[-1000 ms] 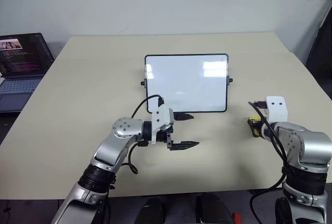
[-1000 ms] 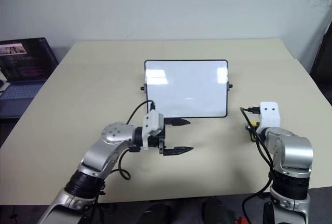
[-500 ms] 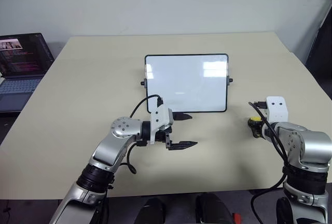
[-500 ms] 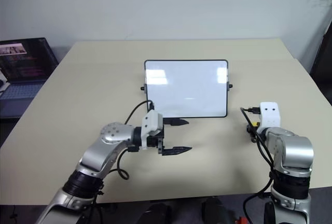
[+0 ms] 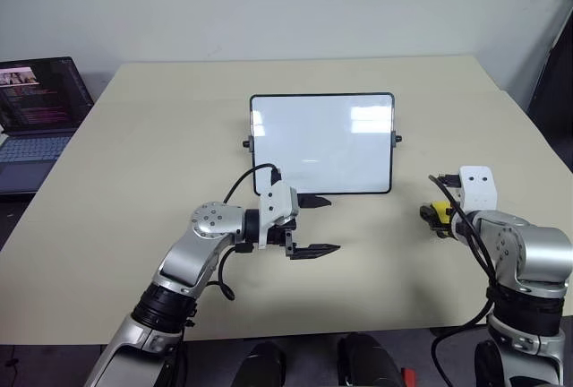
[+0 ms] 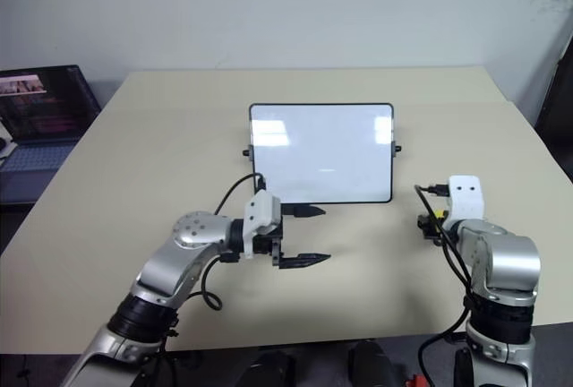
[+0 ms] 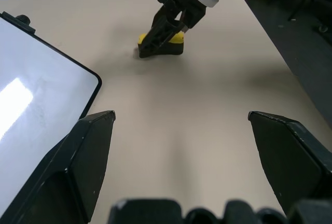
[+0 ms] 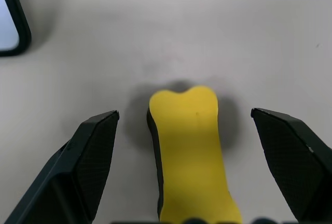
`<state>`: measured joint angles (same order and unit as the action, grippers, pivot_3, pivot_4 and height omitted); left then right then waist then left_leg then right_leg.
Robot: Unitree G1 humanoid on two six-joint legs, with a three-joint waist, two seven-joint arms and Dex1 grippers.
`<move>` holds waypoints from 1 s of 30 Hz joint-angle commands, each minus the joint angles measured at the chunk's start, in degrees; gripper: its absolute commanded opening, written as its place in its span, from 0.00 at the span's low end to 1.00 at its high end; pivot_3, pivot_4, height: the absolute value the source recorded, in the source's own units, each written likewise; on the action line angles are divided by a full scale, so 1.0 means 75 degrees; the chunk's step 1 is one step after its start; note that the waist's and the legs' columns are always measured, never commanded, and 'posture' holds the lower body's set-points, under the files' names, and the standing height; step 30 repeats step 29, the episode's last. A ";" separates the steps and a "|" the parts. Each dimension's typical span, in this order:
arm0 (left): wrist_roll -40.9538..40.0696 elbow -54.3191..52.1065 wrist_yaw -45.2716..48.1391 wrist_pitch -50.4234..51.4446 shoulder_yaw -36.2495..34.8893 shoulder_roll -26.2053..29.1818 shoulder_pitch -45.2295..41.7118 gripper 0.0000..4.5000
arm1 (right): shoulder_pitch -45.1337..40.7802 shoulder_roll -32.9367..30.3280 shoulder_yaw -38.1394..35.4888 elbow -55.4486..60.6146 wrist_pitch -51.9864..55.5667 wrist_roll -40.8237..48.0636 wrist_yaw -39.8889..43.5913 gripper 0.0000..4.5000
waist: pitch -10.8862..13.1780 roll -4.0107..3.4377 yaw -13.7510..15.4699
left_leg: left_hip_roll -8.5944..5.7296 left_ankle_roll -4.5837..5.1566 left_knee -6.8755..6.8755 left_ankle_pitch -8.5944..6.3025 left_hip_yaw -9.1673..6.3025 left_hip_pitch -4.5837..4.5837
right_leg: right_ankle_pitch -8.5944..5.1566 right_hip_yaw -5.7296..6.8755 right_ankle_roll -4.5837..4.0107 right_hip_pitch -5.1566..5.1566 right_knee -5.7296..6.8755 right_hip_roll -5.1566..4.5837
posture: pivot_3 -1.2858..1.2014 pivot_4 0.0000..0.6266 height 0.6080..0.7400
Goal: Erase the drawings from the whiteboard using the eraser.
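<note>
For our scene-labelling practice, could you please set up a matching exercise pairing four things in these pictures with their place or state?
Things:
1. whiteboard
2. eraser
3. left hand
4. laptop

Places or states:
A. lying on the table between the open fingers of the right hand
B. off the table's left edge, screen lit
C. standing at the table's middle, its face wiped blank
D. open, hovering just in front of the board

Pairs: 1-C, 2-A, 3-D, 4-B
</note>
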<state>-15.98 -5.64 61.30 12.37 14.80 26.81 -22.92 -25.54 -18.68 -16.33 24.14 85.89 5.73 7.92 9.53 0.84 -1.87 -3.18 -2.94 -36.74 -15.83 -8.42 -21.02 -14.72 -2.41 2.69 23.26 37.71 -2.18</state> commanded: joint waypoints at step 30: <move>0.1334 -0.4841 -0.6446 0.2580 -0.3636 -0.1120 0.4575 1.00 | 0.4411 0.1176 0.0178 0.1092 -0.7623 -0.0423 -0.0601 0.99 | -0.0001 0.0000 0.0031 | 0.0002 0.0002 -0.0012 -0.0005 -0.0008 0.0019 | -0.0034 -0.0011 0.0048 -0.0019 0.0006 -0.0014 | 0.52 0.24 1.00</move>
